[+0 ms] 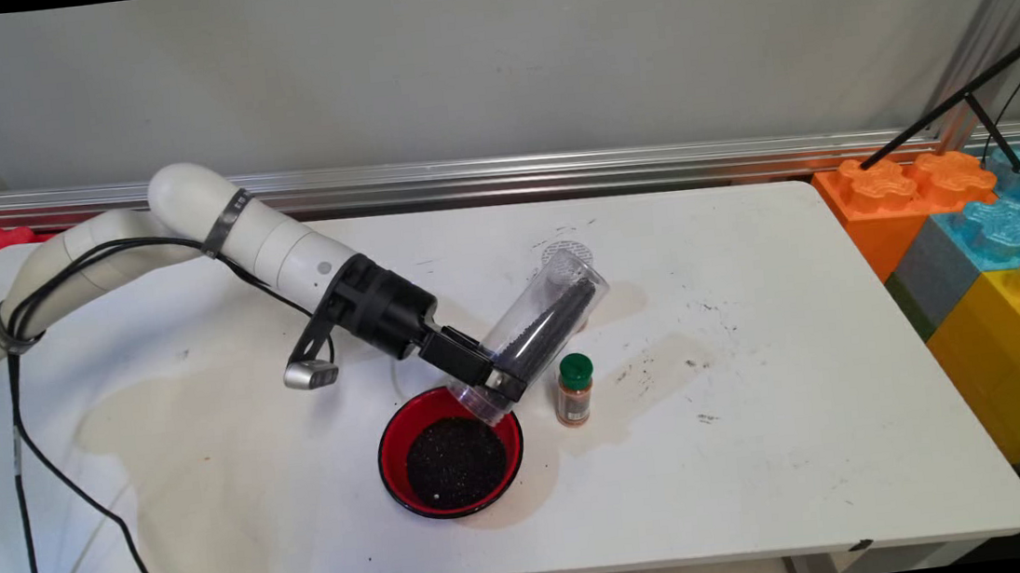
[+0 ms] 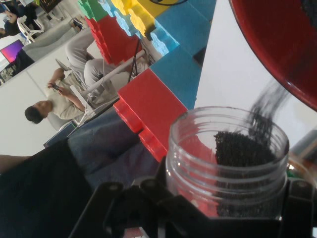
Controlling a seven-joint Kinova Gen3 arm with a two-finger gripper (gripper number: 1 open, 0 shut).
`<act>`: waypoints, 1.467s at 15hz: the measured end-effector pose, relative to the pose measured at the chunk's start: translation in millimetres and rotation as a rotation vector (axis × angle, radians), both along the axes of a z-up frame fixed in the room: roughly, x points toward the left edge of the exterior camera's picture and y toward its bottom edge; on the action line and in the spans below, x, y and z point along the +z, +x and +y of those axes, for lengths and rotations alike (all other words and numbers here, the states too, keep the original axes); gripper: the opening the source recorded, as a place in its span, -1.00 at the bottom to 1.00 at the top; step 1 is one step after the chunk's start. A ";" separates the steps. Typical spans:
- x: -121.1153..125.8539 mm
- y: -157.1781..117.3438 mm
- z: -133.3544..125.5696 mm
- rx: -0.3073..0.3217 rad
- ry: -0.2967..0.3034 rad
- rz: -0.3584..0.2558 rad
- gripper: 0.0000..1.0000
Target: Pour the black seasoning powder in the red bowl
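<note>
Right now your gripper (image 1: 488,377) is clamped on a clear plastic jar (image 1: 537,326), its fingers pinching the jar near the mouth, one on each side. The jar is tipped mouth-down toward the near side of the table, its base raised up and away, and the open mouth hangs just over the far rim of the red bowl (image 1: 392,438).

In the hand view the jar's threaded mouth (image 2: 228,148) fills the lower right, and a thin stream of black granules (image 2: 265,111) blurs out over its lip toward the bowl's red wall (image 2: 277,44) — so you are mid-pour, as far as these views allow a judgement. A good part of the dark grains lies banked along the jar's lower side. The bowl already holds a dark mound (image 1: 455,460) covering most of its floor.

Just beside the bowl on its right stands a small spice bottle (image 1: 574,391) — green cap, orange-brown contents, upright and apart from the jar. A round white lid (image 1: 563,250) seems to lie behind the jar's base. Dark specks dot the white table (image 1: 812,407) to the right.
</note>
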State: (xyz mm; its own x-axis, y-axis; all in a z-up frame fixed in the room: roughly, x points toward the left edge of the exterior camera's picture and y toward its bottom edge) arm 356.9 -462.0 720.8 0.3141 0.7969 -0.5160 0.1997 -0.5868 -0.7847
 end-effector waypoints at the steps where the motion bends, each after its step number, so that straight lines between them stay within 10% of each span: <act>1: 0.0 -0.1 0.0 0.000 0.000 0.000 -1.00; 22: 0.6 1.8 6.1 -0.029 -0.021 -0.004 -1.00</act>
